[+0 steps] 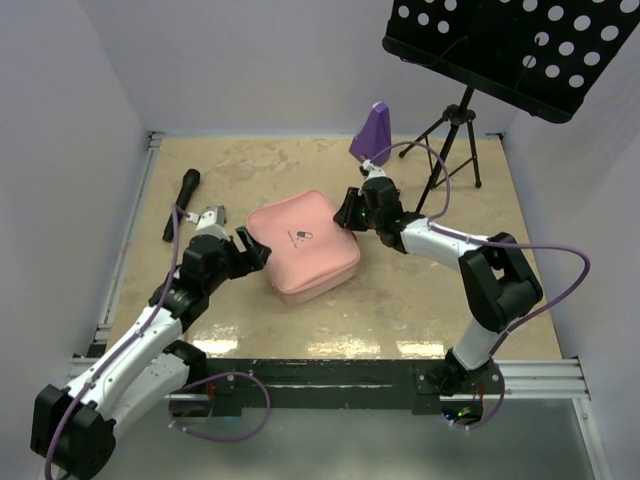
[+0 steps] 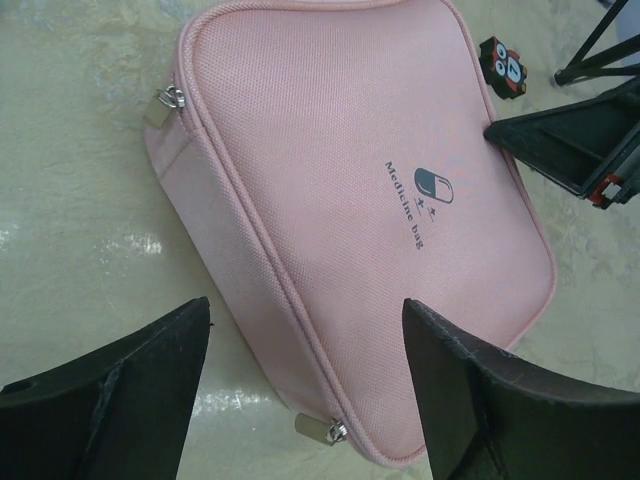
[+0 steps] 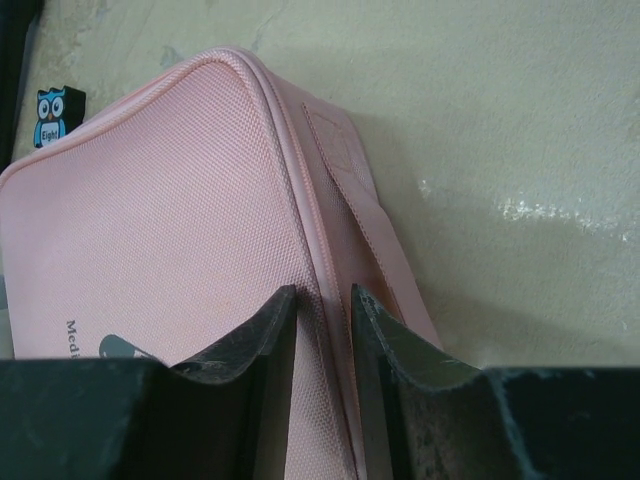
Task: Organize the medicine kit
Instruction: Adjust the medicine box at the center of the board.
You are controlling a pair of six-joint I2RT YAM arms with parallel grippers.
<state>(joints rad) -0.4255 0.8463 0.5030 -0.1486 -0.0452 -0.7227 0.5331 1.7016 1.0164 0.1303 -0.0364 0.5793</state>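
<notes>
Lying closed on the desk (image 1: 400, 300), the medicine kit (image 1: 303, 246) sits directly ahead of the wide-open left end effector (image 2: 305, 320), with the right end effector (image 3: 322, 300) narrowed astride its seam, grip unconfirmed; opening and sorting judged outstanding.

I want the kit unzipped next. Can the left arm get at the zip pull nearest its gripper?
Probably yes. The left gripper is open beside the medicine kit, and that zip pull lies between its jaws with nothing covering it.
</notes>
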